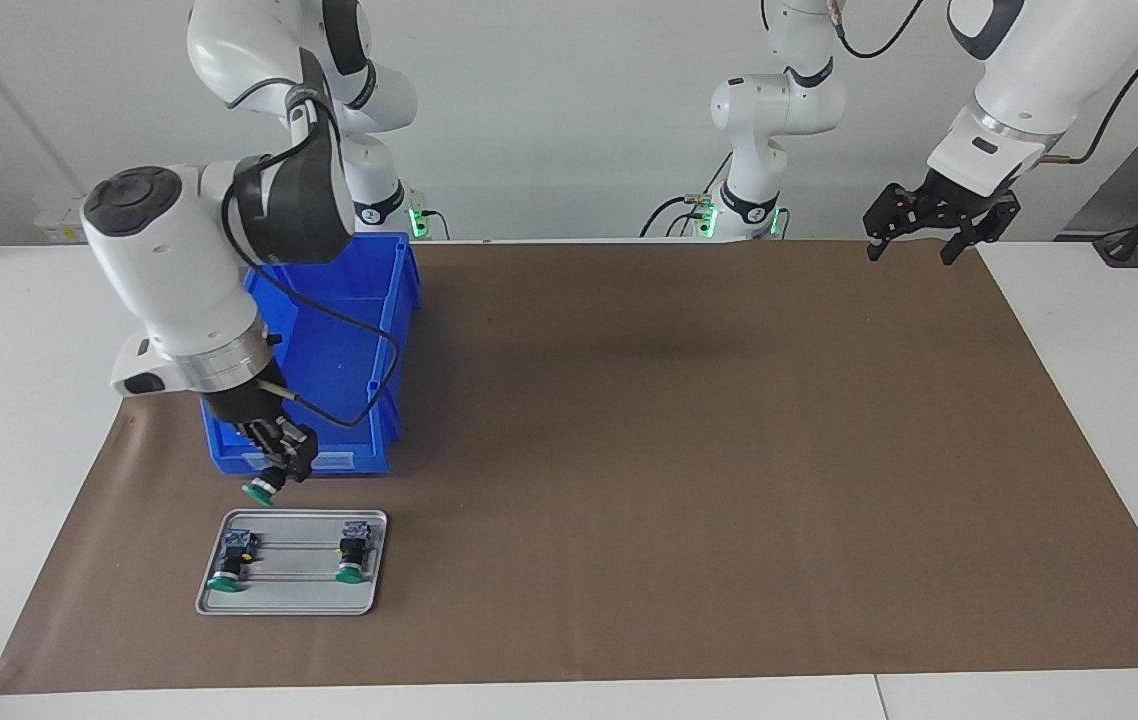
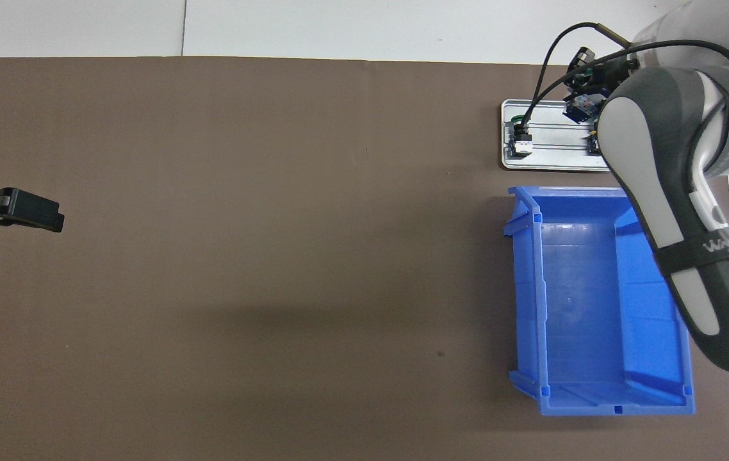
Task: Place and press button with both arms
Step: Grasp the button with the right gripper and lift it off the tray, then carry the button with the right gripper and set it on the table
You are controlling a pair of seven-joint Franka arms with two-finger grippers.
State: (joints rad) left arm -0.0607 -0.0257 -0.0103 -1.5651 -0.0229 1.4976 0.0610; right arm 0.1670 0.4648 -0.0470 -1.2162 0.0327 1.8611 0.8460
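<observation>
My right gripper (image 1: 281, 462) is shut on a green-capped button (image 1: 262, 487) and holds it in the air, cap down, high above the grey metal tray (image 1: 294, 597). Two more buttons lie on the tray: one (image 1: 232, 560) at the end toward the right arm's end of the table, one (image 1: 353, 555) at the other end. In the overhead view the right arm covers part of the tray (image 2: 550, 163); the held button's bluish block (image 2: 581, 107) and one tray button (image 2: 522, 137) show. My left gripper (image 1: 914, 248) is open, empty and raised over the middle of the mat's edge at the left arm's end, where that arm waits; it also shows in the overhead view (image 2: 25, 211).
An empty blue bin (image 1: 384, 300) stands on the brown mat (image 1: 679, 450) nearer to the robots than the tray, close to it; it also shows in the overhead view (image 2: 595, 307). A black cable loops from the right wrist over the bin.
</observation>
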